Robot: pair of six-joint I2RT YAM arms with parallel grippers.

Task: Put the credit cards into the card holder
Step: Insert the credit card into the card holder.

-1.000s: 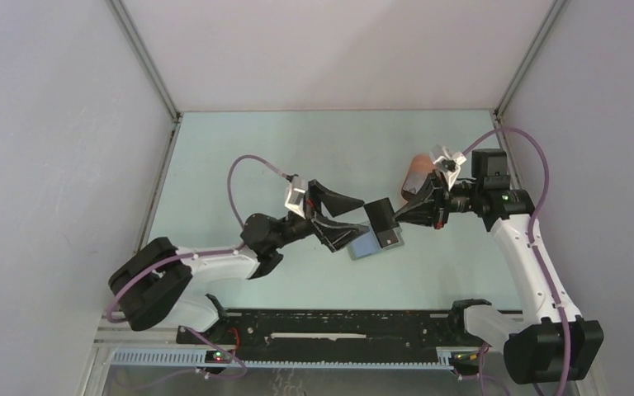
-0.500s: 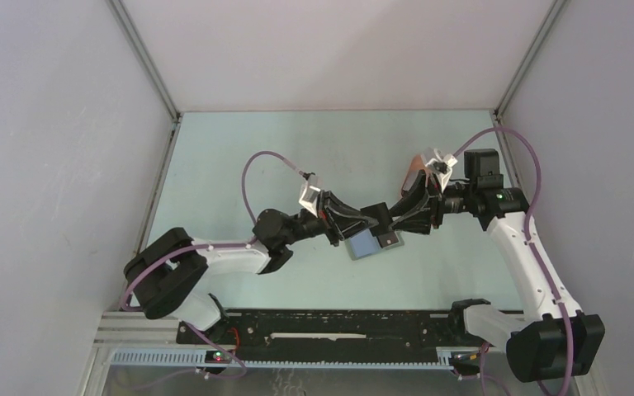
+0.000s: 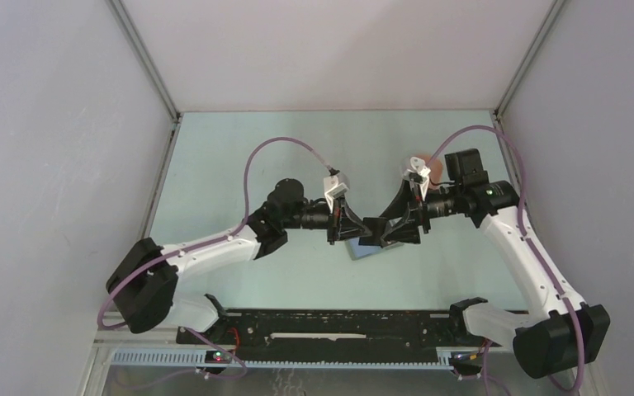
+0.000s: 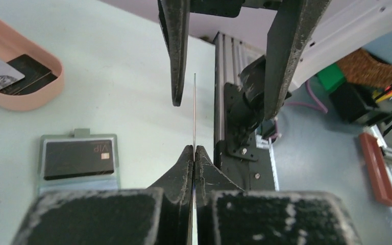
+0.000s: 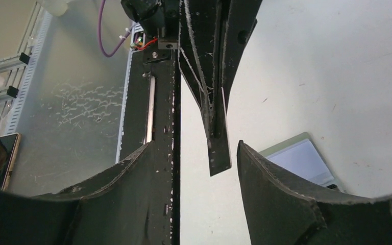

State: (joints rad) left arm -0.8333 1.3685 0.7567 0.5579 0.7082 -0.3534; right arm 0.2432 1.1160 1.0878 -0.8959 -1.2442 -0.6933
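Pinching one card (image 4: 194, 112), left pincer (image 4: 194, 151)

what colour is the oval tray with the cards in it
Salmon pink. The oval tray shows best in the left wrist view.

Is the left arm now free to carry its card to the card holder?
No: the left gripper is shut on the card, but the right gripper is closing on it to take it over, and the card holder lies open on the table close by.
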